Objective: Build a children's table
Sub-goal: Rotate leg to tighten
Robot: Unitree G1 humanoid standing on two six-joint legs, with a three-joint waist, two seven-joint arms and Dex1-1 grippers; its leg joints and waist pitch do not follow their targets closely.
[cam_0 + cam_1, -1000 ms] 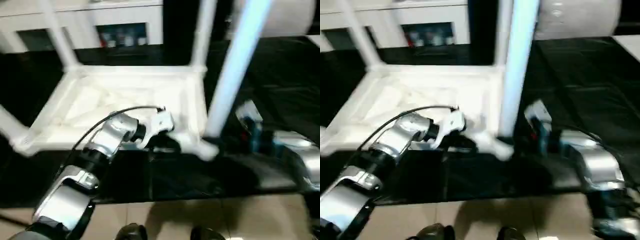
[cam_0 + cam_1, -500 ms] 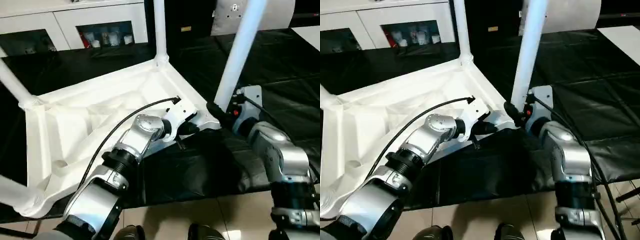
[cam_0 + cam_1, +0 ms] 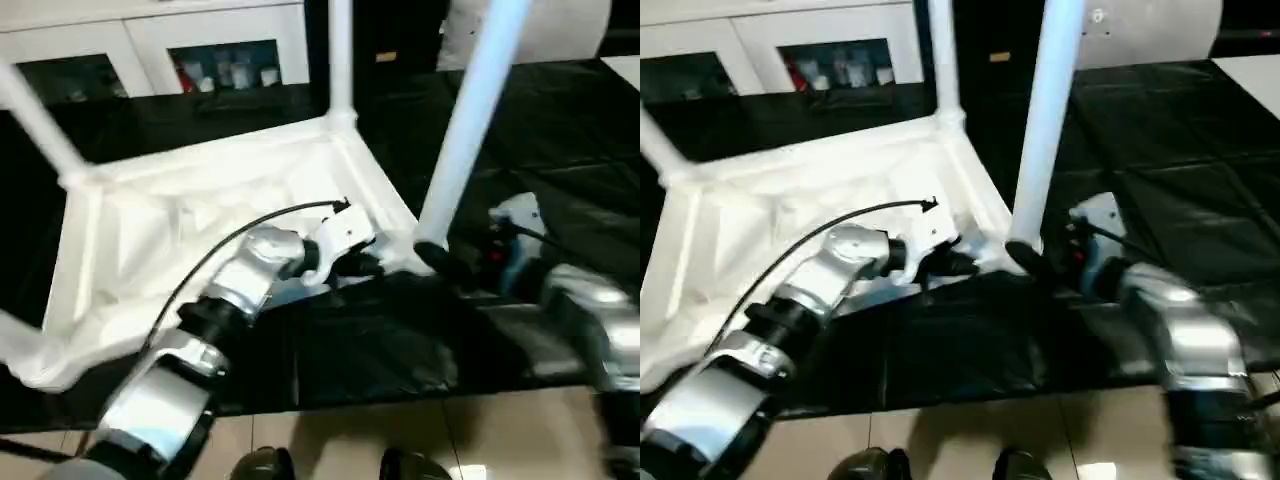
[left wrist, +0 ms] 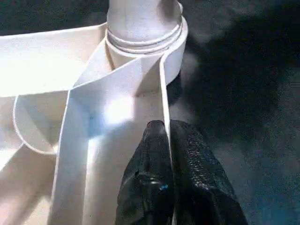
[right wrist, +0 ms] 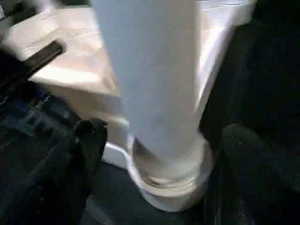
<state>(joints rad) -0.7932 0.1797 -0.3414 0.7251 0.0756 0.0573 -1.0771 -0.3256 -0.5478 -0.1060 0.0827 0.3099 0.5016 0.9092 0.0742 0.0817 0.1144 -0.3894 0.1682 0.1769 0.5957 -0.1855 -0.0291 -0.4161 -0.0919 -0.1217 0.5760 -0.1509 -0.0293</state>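
The children's table (image 3: 180, 230) lies upside down on the black worktable, ribbed underside up, with white legs standing in its corner sockets. My left gripper (image 3: 365, 266) is shut on the thin rim wall of the top (image 4: 159, 93), just beside the near right corner socket (image 4: 140, 42). The near right leg (image 3: 465, 130) rises from that socket. At the base of this leg (image 5: 154, 84), my right gripper (image 3: 450, 262) stands open, one black finger (image 5: 89, 140) on each side and apart from the tube. Two more legs (image 3: 340, 60) stand at the far corners.
The black-covered worktable (image 3: 560, 130) stretches to the right and behind. White cabinets with glass doors (image 3: 230, 40) stand at the back. The worktable's near edge meets the tiled floor (image 3: 330, 440), where my feet show. A white panel (image 3: 1160, 30) is at the far right.
My right gripper's fingers have spread apart from the base of the near right leg. The left gripper stays clamped on the rim. The camera has shifted.
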